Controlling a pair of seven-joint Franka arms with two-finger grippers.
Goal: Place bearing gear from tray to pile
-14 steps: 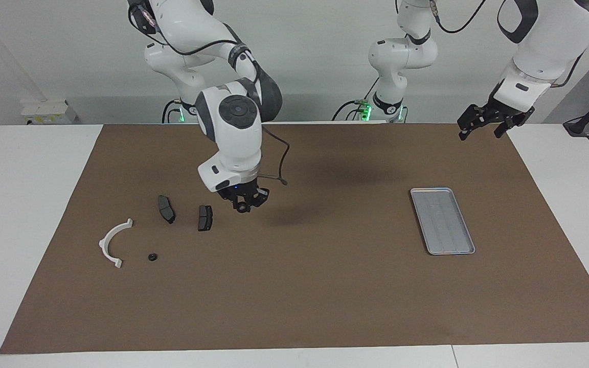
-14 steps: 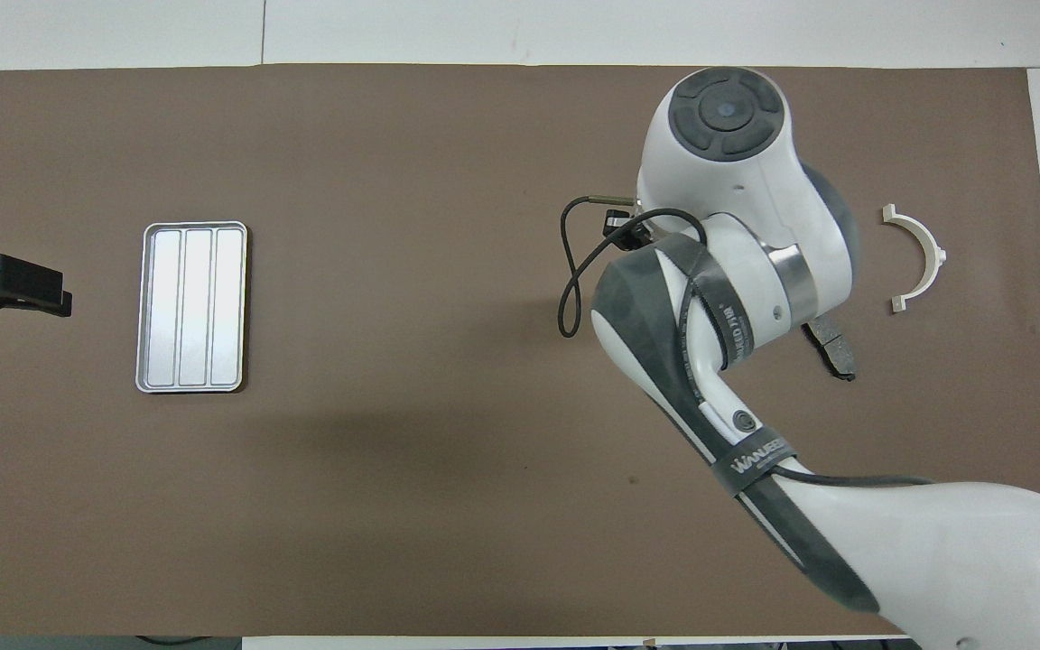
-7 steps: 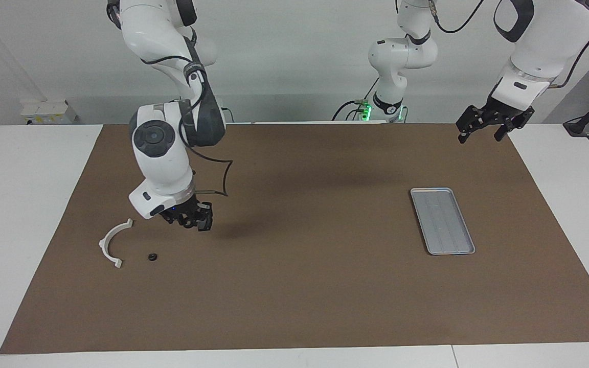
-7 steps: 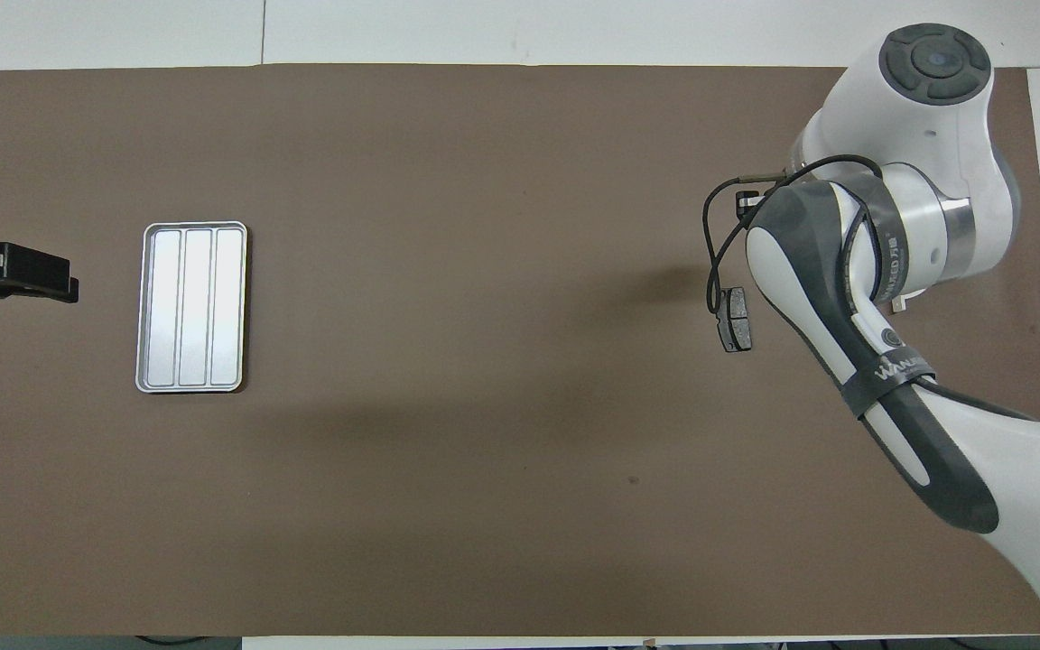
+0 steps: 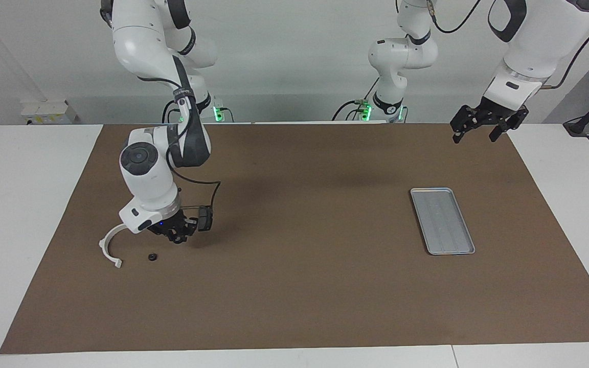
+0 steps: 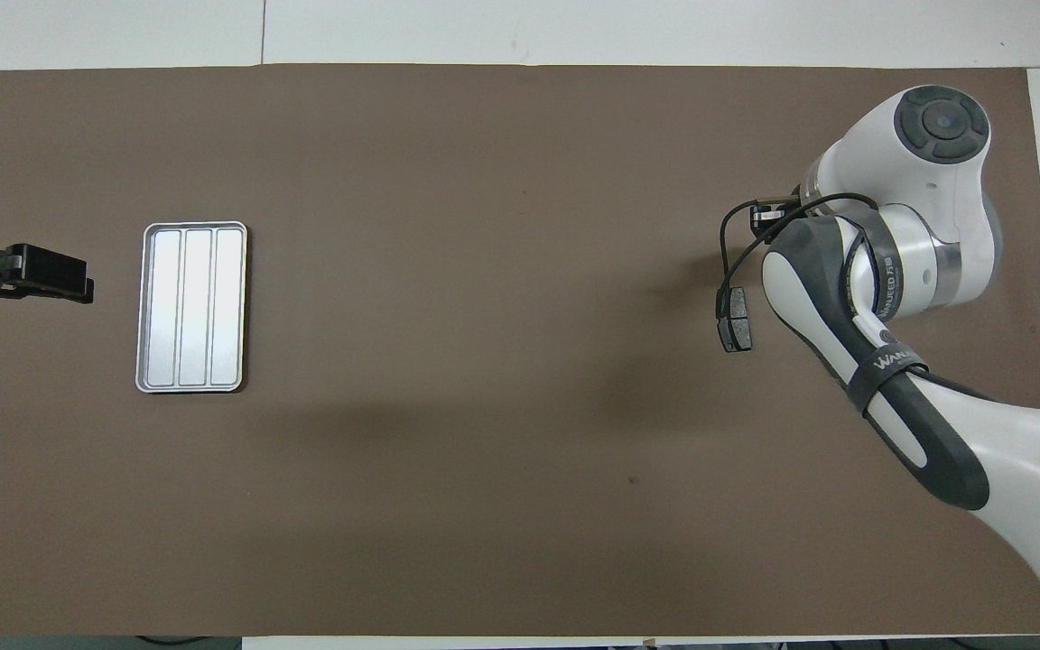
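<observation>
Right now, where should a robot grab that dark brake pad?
Across the narrow middle of the brake pad, coming straight down from above. It seems to lie flat on the mat, long and slim, so its long edges suit pinching.

We count one silver tray on the brown mat, and the mat itself is one. We see one white half-ring bracket. We count one small black ring-shaped part lying on the mat near the bracket. Of the dark brake pads, we see only one; if there is another, the arm hides it. We count two robot arms, each with one gripper: the left gripper and the right gripper.
</observation>
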